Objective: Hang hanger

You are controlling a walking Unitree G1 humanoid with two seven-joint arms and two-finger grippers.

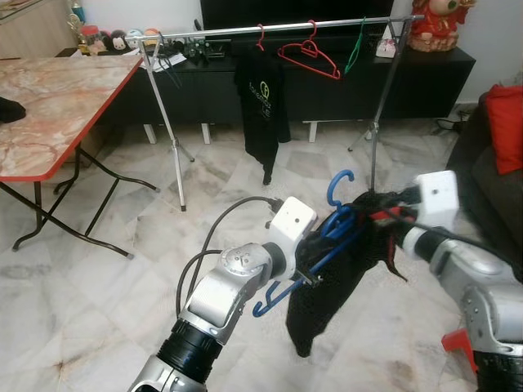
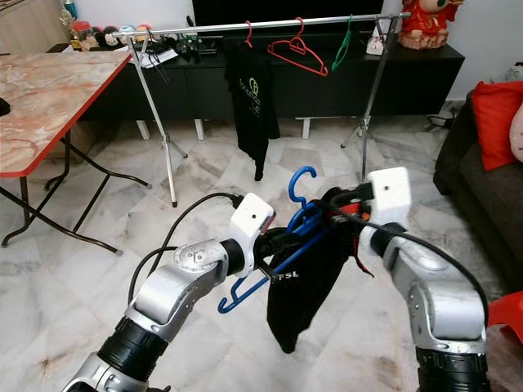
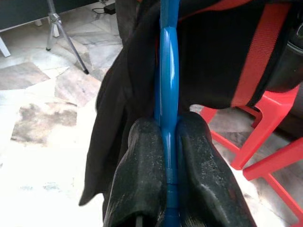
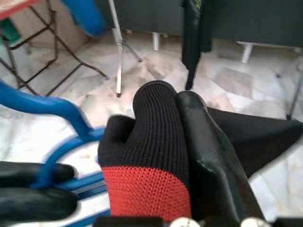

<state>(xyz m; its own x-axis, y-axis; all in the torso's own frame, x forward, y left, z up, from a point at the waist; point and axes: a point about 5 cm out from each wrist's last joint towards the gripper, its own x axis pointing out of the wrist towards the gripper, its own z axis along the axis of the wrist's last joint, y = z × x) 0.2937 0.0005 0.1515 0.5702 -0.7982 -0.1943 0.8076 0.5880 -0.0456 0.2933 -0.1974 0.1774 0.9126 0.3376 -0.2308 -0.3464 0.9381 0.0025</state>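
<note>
- Before the clothes rack (image 1: pixel 278 29), the left gripper (image 3: pixel 168 156) was clamped on the blue hanger (image 3: pixel 168 85).
- The right gripper (image 4: pixel 177 142) pinched the black garment's (image 2: pixel 298 286) red-banded hem, jaws closed.

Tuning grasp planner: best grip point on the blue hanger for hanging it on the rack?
Probably the straight bar below the hook, as the left gripper does now, approaching from the side. That leaves the blue hanger hook free and upright to pass over the rack rail.
</note>
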